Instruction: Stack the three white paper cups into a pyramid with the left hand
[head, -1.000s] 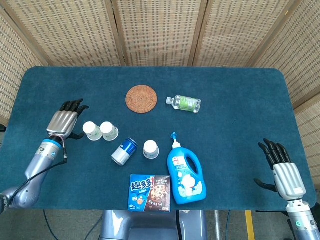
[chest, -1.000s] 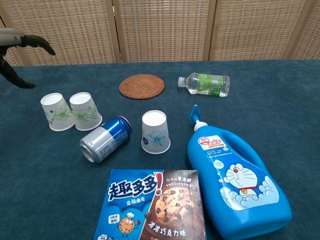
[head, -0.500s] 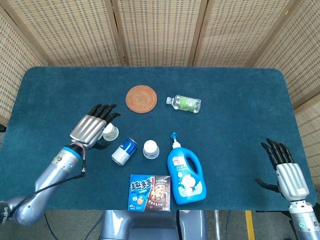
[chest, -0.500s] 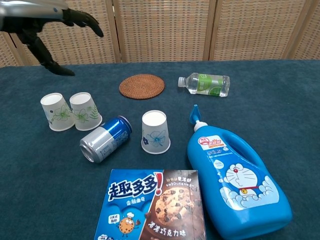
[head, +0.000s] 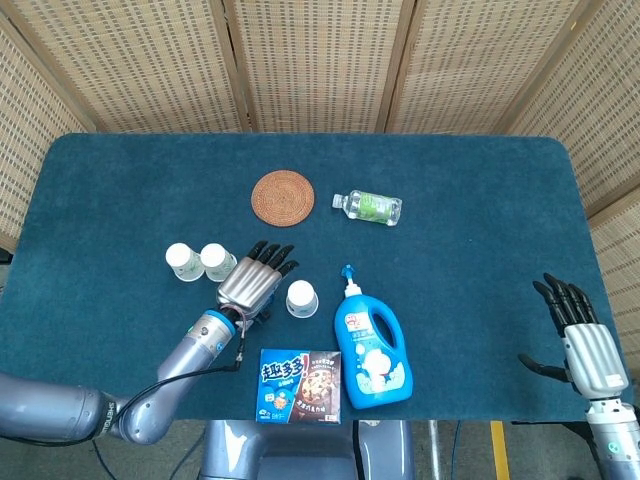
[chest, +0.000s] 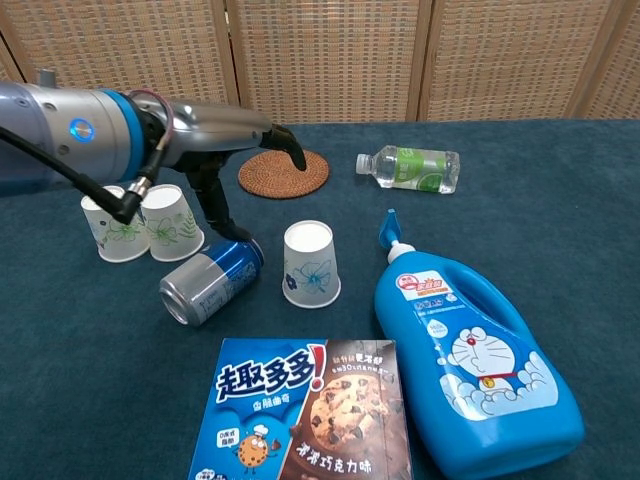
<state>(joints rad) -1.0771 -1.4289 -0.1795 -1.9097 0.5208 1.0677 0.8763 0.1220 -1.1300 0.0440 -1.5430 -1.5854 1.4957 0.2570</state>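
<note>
Partly hidden: blue can (chest: 208, 277) | under left hand (head: 256, 280), fingers apart

You have three white paper cups with a flower print, all standing upside down. Two (head: 181, 262) (head: 216, 261) sit touching side by side on the tabletop's left half, about midway between its front and back edges. The third cup (head: 301, 298) stands apart nearer the front edge, toward the middle.

The left hand (head: 255, 278) reached toward the frame's centre, fingers extended and apart, holding nothing. The right hand (head: 585, 345) lay open at lower right, fingers spread.
</note>
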